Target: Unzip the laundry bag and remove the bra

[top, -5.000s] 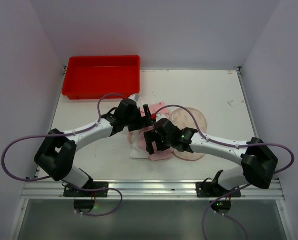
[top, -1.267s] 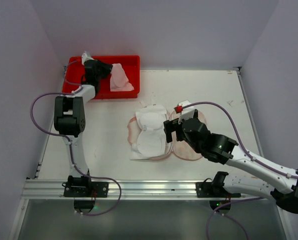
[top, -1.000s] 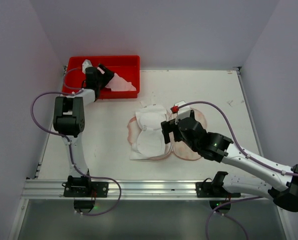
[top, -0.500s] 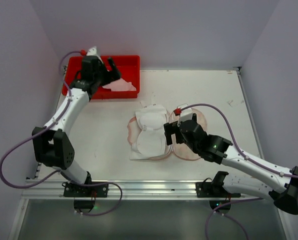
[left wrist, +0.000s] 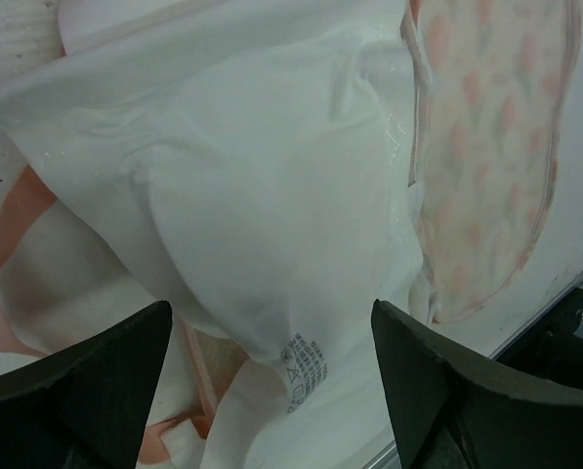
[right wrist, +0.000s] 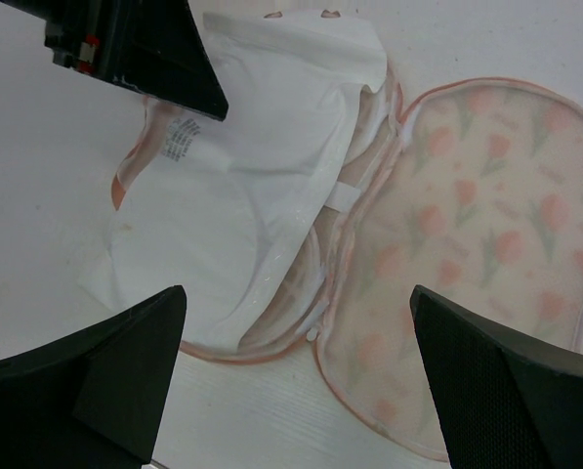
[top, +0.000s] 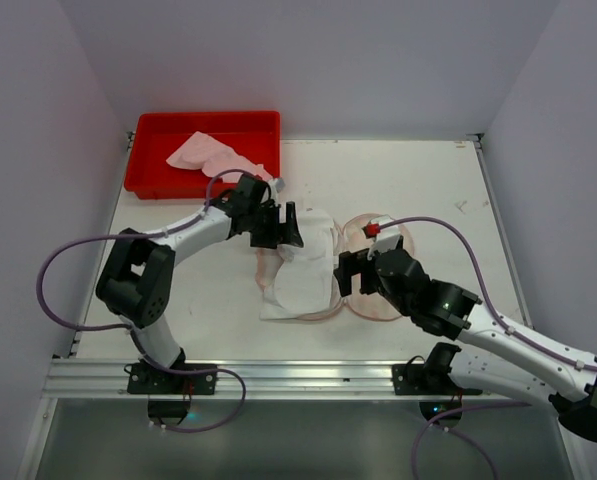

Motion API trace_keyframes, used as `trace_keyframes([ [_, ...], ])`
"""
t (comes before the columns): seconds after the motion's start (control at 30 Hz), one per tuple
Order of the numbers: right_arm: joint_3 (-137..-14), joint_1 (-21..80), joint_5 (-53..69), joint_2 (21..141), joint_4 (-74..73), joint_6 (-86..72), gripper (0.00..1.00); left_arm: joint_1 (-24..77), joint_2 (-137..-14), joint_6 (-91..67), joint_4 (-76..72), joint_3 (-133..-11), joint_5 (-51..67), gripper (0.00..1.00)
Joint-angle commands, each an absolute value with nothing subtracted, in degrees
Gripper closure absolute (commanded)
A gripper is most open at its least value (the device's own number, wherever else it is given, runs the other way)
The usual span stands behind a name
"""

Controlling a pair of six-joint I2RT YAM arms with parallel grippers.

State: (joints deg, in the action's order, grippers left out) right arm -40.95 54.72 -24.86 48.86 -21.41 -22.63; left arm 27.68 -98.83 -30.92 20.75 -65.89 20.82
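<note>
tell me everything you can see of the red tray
The red tray is a rectangle of what looks like rigid, glossy plastic, with low walls and a slightly flared rim. It sits flat and open side up at the far left corner of the white table. A floppy pale-pink fabric piece lies crumpled inside, across its middle and right part. The left end is bare.

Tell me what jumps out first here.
The red tray sits at the table's far left corner with the pale-pink fabric piece lying in it. Mid-table, a white cloth covers the left half of the printed laundry bag, whose right half lies bare. The left fingers hover open above the cloth, and the right fingers are open where the halves meet.
</note>
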Motion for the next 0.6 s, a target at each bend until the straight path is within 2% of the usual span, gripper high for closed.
trace_keyframes([
  [0.0,-40.3,54.6,-24.9,46.1,-20.0,-25.0,0.01,29.2,-101.2,-31.3,17.9,-68.0,24.5,0.14],
  [0.07,-40.1,54.6,-25.4,45.6,-20.9,-25.5,0.01,30.2,-102.7,-32.0,17.9,-68.3,25.8,0.19],
  [0.1,-40.0,54.6,-25.6,45.4,-21.2,-25.7,0.01,30.7,-102.9,-32.1,17.9,-68.2,26.2,0.25],
  [0.17,-40.1,54.6,-26.5,45.0,-22.1,-26.7,0.01,31.9,-102.7,-32.4,17.9,-67.9,26.6,0.31],
  [0.23,-39.7,54.6,-27.2,44.7,-22.3,-26.8,0.01,33.0,-102.0,-32.8,17.9,-67.2,26.7,0.47],
  [0.27,-39.6,54.6,-27.2,44.6,-22.3,-26.9,0.01,33.1,-100.9,-33.0,17.8,-66.9,27.0,0.58],
  [0.33,-39.6,54.6,-27.2,44.6,-22.3,-26.9,0.01,33.3,-99.3,-33.6,17.8,-66.2,26.7,0.68],
  [0.37,-39.7,54.6,-27.2,44.6,-22.3,-26.9,0.01,33.4,-97.3,-33.7,18.0,-66.0,26.2,0.81],
  [0.47,-39.9,54.6,-27.1,44.7,-22.3,-26.5,0.01,33.4,-94.1,-33.7,19.9,-67.7,25.0,0.97],
  [0.57,-40.1,54.6,-27.8,44.6,-22.5,-26.0,0.01,33.3,-92.2,-33.2,22.0,-71.1,26.0,1.00],
])
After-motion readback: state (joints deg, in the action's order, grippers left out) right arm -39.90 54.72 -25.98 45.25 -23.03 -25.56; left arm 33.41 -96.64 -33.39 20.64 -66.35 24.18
